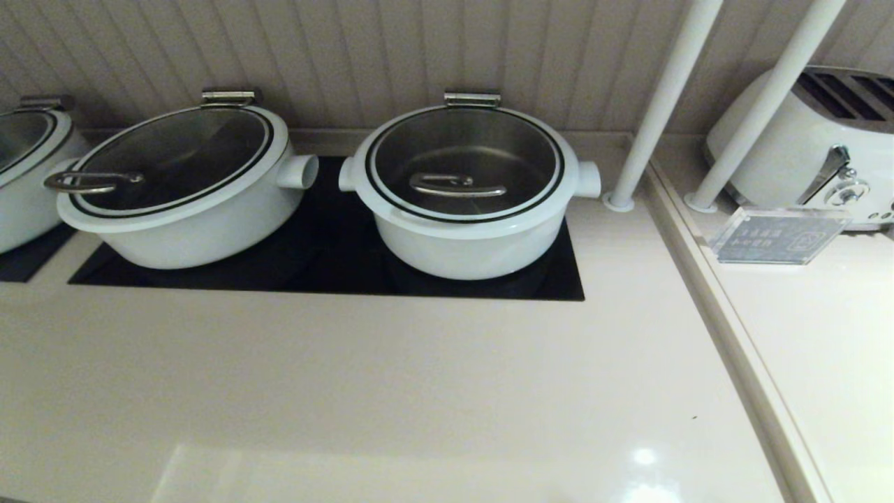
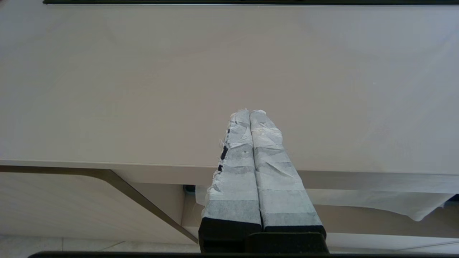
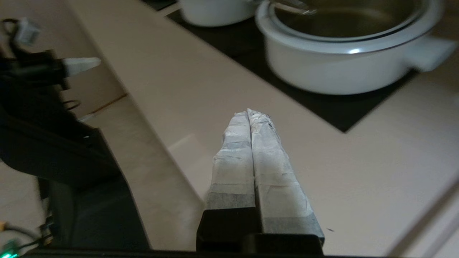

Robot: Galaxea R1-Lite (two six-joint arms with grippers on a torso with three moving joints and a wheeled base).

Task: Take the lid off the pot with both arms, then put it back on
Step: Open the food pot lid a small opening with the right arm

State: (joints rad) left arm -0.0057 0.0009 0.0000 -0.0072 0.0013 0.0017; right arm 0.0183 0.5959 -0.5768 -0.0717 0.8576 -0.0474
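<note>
The pot (image 1: 468, 251), round and white with two stubby side handles, stands on the right part of the black cooktop (image 1: 335, 276). The lid (image 1: 489, 140) sits closed on it, with its flat steel bar handle (image 1: 457, 185) at the centre. Neither arm shows in the head view. My left gripper (image 2: 250, 111) is shut and empty over the counter's front edge. My right gripper (image 3: 248, 111) is shut and empty over the bare counter, well in front of the pot (image 3: 340, 71).
A wider white pot (image 1: 181, 230) with an edge-handled lid stands to the left, and part of a third pot (image 1: 21, 202) shows at the far left. Two white poles (image 1: 656, 105), a toaster (image 1: 803, 140) and an acrylic sign (image 1: 779, 237) are at the right.
</note>
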